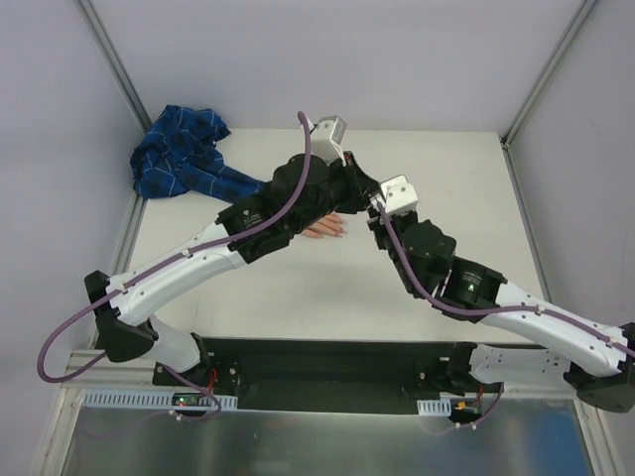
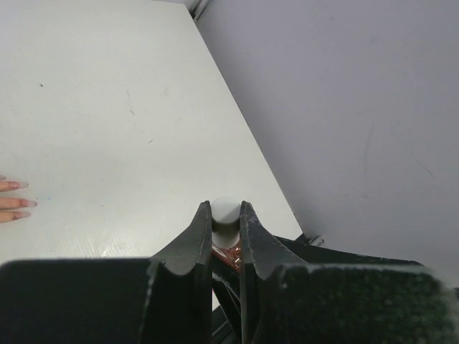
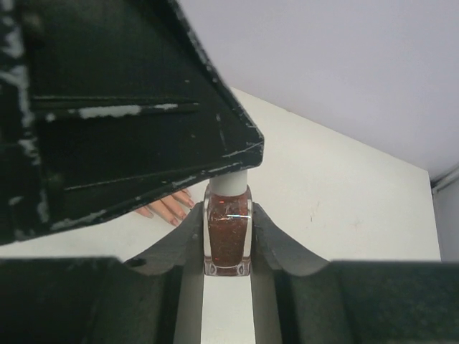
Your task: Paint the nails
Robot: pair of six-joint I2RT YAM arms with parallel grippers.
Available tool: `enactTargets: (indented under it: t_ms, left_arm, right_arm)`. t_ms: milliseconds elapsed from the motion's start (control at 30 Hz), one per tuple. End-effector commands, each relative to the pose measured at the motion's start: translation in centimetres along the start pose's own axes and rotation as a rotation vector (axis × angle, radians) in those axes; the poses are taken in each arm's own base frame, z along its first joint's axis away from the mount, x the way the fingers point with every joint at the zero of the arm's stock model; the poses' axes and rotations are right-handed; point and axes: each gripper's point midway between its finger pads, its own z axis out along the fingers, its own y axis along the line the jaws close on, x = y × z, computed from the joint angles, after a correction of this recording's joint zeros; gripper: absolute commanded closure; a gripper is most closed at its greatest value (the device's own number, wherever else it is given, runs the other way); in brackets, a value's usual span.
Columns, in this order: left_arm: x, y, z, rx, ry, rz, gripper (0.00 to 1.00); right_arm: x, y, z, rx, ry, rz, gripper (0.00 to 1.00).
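The right claw point(image 3: 227, 215) is pinching a small clear glass bottle of dark red glittery polish point(image 3: 228, 247) by its flat sides and holding it upright above the white counter point(image 1: 327, 288). This looks meant to brace the bottle against twisting. The left claw point(image 2: 226, 209) is reaching in from the opposite side and is pressed together on the white cylindrical cap point(image 3: 228, 183), its fingertips gripping the cap's round sides. Holding the bottle in one claw and the cap in the other is most likely how the cap, with whatever brush it carries, is to be turned loose and drawn out. No brush is showing, so the cap appears to be seated on the neck.

The pale pink nails point(image 2: 26, 203) are lying on the counter just beside the two claws, at the tips of a pale peach fake hand point(image 1: 322, 229). The fingers are pointing toward the right arm, and the left arm's dark wrist is covering much of the hand in the overhead view. A blue plaid sleeve point(image 1: 184, 159) is bunching up toward the far left corner. The hand is resting flat with its fingers laid side by side, so each nail can be reached from above. Painting looks not yet begun.
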Motion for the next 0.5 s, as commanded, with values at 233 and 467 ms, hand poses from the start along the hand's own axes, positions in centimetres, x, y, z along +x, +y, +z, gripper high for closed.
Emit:
enactTargets:
  t_ms: [233,467]
  left_arm:
    - [0.9,-0.8,-3.0,0.322,0.116,0.011,0.26]
    - [0.0,-3.6,-9.1,0.770,0.086,0.010,0.17]
  right_arm:
    - [0.2,2.1,-2.2,-0.411,-0.062,0.201,1.00]
    - [-0.1,3.2,-6.6,-0.622,-0.068,0.285,1.00]
